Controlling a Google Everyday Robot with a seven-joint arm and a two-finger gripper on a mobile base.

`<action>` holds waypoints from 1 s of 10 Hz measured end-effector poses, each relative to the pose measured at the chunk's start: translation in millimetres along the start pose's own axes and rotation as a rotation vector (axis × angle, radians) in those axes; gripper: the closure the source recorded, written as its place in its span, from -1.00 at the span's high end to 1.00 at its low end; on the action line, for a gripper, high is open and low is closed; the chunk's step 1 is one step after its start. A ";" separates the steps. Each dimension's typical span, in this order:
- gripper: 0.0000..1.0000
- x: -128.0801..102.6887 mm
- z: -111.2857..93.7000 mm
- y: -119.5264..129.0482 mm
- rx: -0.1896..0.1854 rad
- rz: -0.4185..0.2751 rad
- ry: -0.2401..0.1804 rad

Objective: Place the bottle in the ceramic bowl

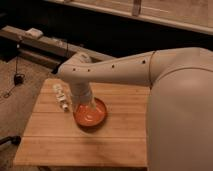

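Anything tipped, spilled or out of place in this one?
Only the bottle: it lies on its side on the wooden table, just left of the ceramic bowl, not in it. The claw hangs over the bowl. No spill or damage shows.

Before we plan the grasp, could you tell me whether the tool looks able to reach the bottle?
Probably yes. The tool hangs low over the ceramic bowl, and the bottle lies on the table just beside the bowl, with nothing visible between them.
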 end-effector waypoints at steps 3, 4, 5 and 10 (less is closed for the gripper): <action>0.30 0.0 0.1 0.0 0.000 0.000 0.000; 0.30 -0.1 0.0 0.1 0.000 0.000 0.000; 0.30 -0.8 0.9 0.2 -0.002 -0.003 0.002; 0.30 -63.1 10.6 37.9 -0.008 -0.129 -0.014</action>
